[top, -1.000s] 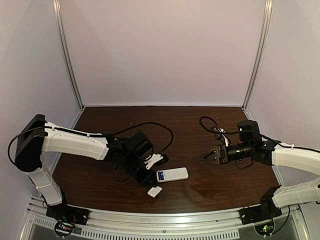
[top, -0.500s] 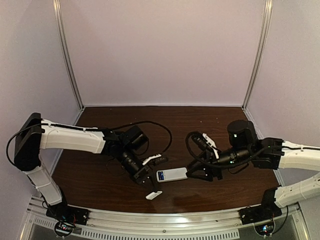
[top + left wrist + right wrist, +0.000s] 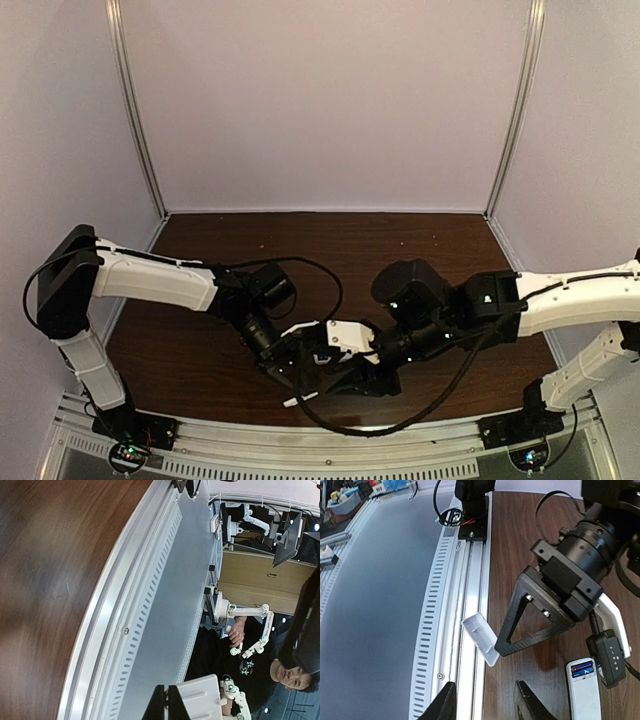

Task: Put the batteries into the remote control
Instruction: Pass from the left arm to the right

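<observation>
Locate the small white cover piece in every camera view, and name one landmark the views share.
Top external: the white cover piece shows low centre, just above the slotted metal rail.
Left wrist: bottom centre, pinched by the left gripper.
Right wrist: centre-left, at that gripper's tip.
Shared landmark: the rail.

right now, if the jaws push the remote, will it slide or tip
The remote control lies flat on the table, so it probably slides rather than tips. Small plastic body: likely light and stiff.
</observation>
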{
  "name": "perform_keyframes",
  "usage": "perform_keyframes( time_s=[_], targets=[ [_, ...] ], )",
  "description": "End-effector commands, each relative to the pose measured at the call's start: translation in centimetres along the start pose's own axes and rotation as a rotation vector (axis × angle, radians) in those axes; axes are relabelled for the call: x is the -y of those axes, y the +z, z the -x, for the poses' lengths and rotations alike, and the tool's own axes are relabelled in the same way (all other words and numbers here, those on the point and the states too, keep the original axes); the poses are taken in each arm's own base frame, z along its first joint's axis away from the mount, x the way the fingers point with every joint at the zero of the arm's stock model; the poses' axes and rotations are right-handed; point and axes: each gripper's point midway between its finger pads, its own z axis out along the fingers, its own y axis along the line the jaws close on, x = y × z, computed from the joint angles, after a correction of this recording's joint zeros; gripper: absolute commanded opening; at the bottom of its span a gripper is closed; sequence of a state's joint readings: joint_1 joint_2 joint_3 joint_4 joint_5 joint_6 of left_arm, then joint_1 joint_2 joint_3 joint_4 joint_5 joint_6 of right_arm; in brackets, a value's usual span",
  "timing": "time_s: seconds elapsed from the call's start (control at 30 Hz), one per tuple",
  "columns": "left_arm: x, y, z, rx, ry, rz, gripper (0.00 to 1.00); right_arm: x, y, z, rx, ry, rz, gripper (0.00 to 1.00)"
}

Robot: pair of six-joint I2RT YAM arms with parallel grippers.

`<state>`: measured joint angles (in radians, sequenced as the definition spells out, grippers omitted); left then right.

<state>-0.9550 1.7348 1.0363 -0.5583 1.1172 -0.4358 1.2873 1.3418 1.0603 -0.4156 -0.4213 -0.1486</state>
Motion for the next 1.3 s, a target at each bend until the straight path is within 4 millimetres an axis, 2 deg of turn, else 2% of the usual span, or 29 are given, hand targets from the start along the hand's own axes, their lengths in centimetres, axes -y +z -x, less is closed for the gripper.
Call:
perform_keyframes(
  time_s=[0.0, 0.23, 0.6, 0.8, 0.97, 1.27],
  targets=[
    [0.8, -0.1, 0.3, -0.021, 0.006, -0.045, 0.00, 0.3, 1.2, -0.9, -0.099, -0.125, -0.069, 0.40],
    [0.9, 0.0, 0.5, -0.031, 0.002, -0.056, 0.00, 0.1, 2.6, -0.1, -0.120, -0.202, -0.091, 0.39],
    [1.0, 0.1, 0.8, -0.037, 0.003, -0.075, 0.00, -1.0, 4.5, -0.4, -0.154, -0.265, -0.081, 0.36],
    [0.9, 0.1, 0.9, -0.039, 0.003, -0.077, 0.00, -0.3, 5.2, -0.6, -0.170, -0.284, -0.109, 0.36],
    [1.0, 0.2, 0.9, -0.042, 0.004, -0.085, 0.00, -0.3, 5.6, -0.4, -0.174, -0.294, -0.109, 0.25],
    [1.5, 0.1, 1.0, -0.047, 0.015, -0.107, 0.00, -0.5, 5.7, -0.9, -0.188, -0.291, -0.099, 0.16]
  ],
)
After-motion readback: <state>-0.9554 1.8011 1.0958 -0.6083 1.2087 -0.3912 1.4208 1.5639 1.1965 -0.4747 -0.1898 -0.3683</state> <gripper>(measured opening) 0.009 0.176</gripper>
